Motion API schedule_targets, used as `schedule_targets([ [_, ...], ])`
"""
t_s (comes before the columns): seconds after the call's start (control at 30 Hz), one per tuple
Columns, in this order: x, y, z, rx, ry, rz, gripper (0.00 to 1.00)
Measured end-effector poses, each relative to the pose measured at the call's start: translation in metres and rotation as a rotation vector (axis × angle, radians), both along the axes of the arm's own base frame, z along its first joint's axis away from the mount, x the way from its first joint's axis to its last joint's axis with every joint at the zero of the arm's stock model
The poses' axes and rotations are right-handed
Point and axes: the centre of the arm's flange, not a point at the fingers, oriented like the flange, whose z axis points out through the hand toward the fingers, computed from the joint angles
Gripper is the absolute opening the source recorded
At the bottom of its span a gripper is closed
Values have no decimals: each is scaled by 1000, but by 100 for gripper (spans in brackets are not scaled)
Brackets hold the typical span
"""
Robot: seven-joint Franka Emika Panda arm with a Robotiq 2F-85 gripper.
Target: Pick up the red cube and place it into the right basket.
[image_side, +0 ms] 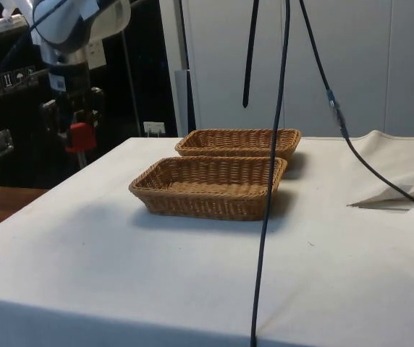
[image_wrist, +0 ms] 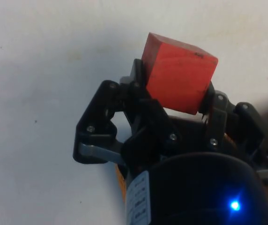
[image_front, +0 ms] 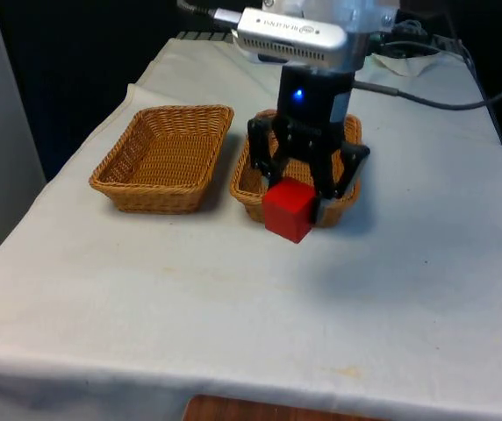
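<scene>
My gripper (image_front: 293, 200) is shut on the red cube (image_front: 289, 210) and holds it in the air, a little tilted. In the front view the cube hangs just before the near wall of the right wicker basket (image_front: 244, 189), on the side towards the table's front. The side view puts the gripper (image_side: 77, 134) and cube (image_side: 81, 136) well above the cloth, short of the nearer basket (image_side: 207, 206). In the wrist view the black fingers (image_wrist: 136, 77) clamp two opposite faces of the cube (image_wrist: 178, 77), with white cloth beneath.
The left wicker basket (image_front: 181, 110) stands beside the right one, almost touching; in the side view it is the farther basket (image_side: 236, 134). Both hold nothing. A black cable (image_side: 268, 181) hangs across the side view. Crumpled cloth (image_side: 402, 191) lies at the robot's end.
</scene>
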Motion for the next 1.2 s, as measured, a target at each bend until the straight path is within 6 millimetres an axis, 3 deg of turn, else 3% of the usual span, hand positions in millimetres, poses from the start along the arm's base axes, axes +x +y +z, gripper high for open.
schedule_targets([
  [0.6,-13,-1,49,19,36,54,6],
  [1.2,-15,2,62,25,76,148,6],
])
